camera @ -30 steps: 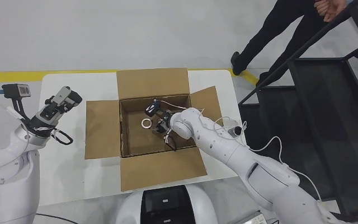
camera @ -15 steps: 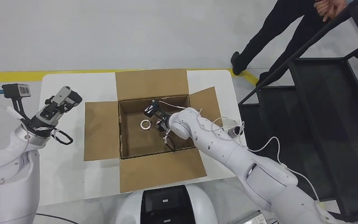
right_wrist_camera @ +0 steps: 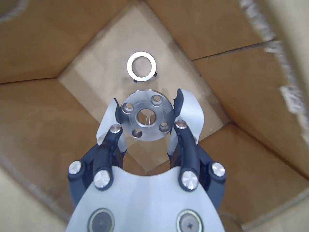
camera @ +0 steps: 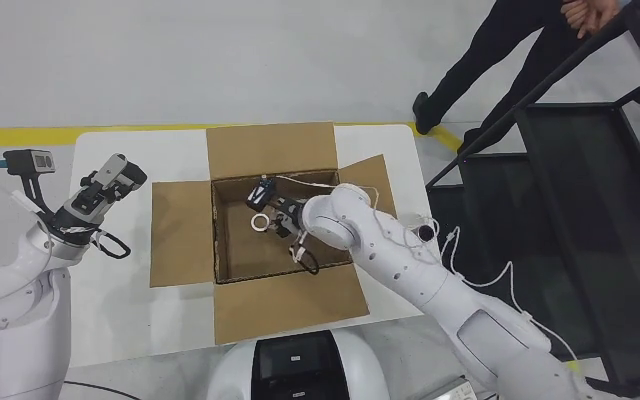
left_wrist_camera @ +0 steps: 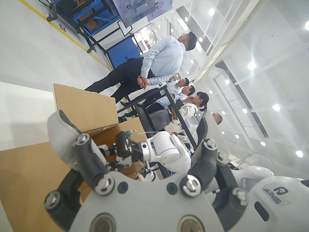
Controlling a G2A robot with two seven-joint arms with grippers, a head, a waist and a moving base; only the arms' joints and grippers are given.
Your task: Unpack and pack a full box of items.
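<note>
Bright, even overhead light fills the top view; the white table (camera: 120,300) is shadowed only softly, while the box (camera: 270,150) interior sits darker. In the left wrist view, ceiling lamps (left_wrist_camera: 251,65) flare from 1 to 4 o'clock, hazing the ceiling, and straight lines bow toward the edges. In the right wrist view, the flange (right_wrist_camera: 147,117) and ring (right_wrist_camera: 142,67) gleam.

I'm wearing glossy white rounded shells on both arms, with thin white cables trailing along my right arm (camera: 400,260). My right gripper (right_wrist_camera: 147,101) is showing a pale grey palm plate (right_wrist_camera: 147,194), black linkages, round silver screws, and curved white fingers (right_wrist_camera: 193,112) edged with dark pads. My left gripper (left_wrist_camera: 131,118) is showing the same build. A black cable (camera: 110,245) is looping by my left wrist.
</note>
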